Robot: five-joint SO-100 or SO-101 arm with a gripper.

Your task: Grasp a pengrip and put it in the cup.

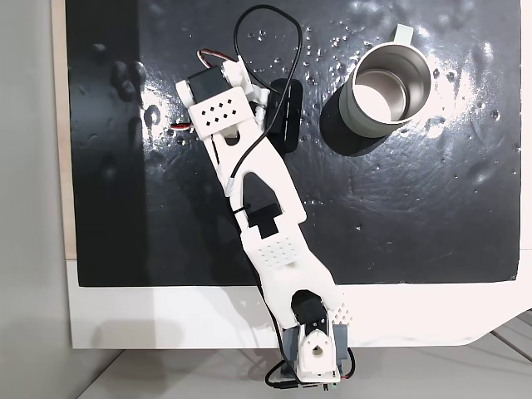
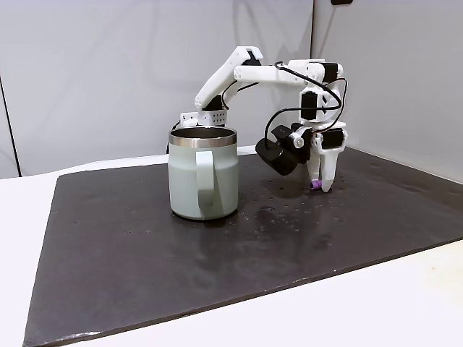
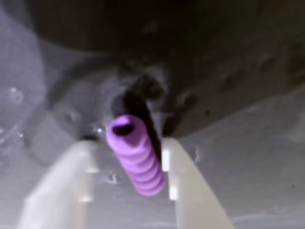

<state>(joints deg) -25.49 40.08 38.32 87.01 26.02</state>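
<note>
In the wrist view the purple ribbed pengrip (image 3: 136,155) lies on the black mat between my two white fingers. The right finger (image 3: 174,167) touches it, and a narrow gap shows at the left finger (image 3: 83,167). My gripper (image 3: 128,145) is open around it. From the side fixed view, the gripper (image 2: 320,186) points straight down with its tips at the mat, and the pengrip (image 2: 316,186) sits at the tips. The steel cup (image 2: 202,173) stands upright to the left of the gripper, a short way off. From above, the cup (image 1: 353,116) stands at the upper right.
A black mat (image 1: 416,224) covers most of the white table. The arm (image 1: 258,191) stretches from its base at the bottom edge toward the upper left of the mat. A black camera module (image 2: 278,153) hangs from the wrist between gripper and cup.
</note>
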